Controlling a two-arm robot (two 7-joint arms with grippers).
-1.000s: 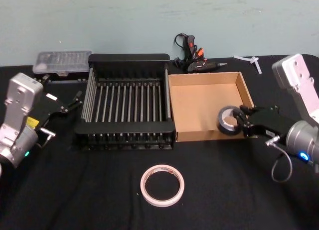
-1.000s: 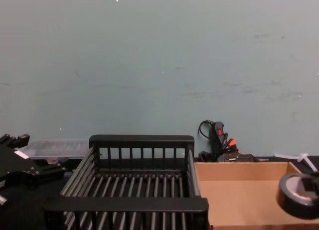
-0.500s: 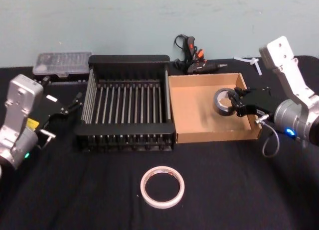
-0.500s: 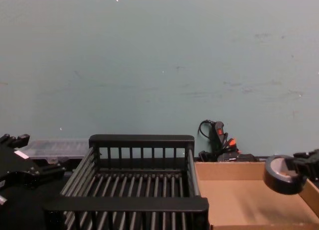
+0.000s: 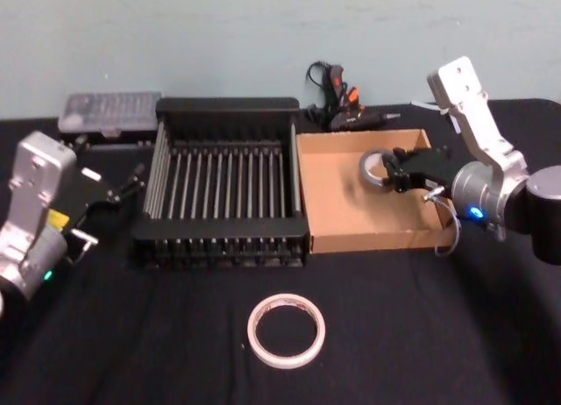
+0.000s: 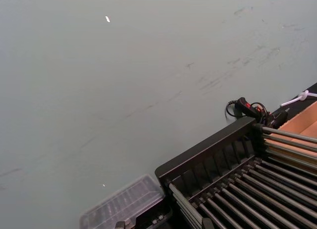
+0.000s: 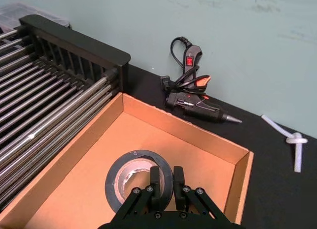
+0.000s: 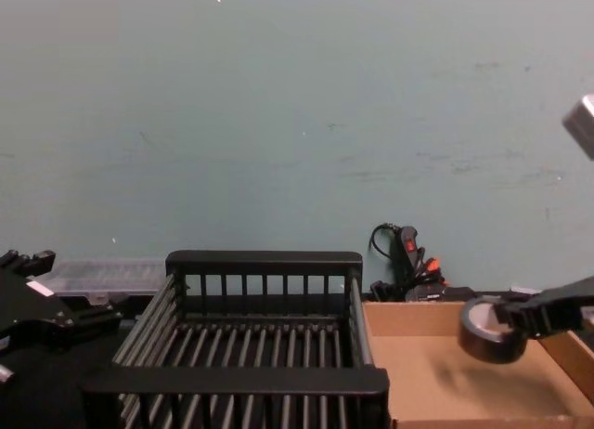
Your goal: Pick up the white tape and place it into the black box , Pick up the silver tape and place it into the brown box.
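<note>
The right gripper (image 5: pixel 392 170), clamped on the silver tape (image 5: pixel 375 167), holds it above the brown box (image 5: pixel 351 238); the left gripper (image 5: pixel 131 179), fingers apart, sits left of that box.

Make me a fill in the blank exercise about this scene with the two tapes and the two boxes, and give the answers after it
1. The right gripper holds the silver tape above the ____ box.
2. The white tape lies on the table in front of the ____ box.
3. The left gripper sits to the left of the black box and holds ____.
4. Behind the brown box lies a black ____ gun with an orange trigger.

Answers: brown; black; nothing; glue
</note>
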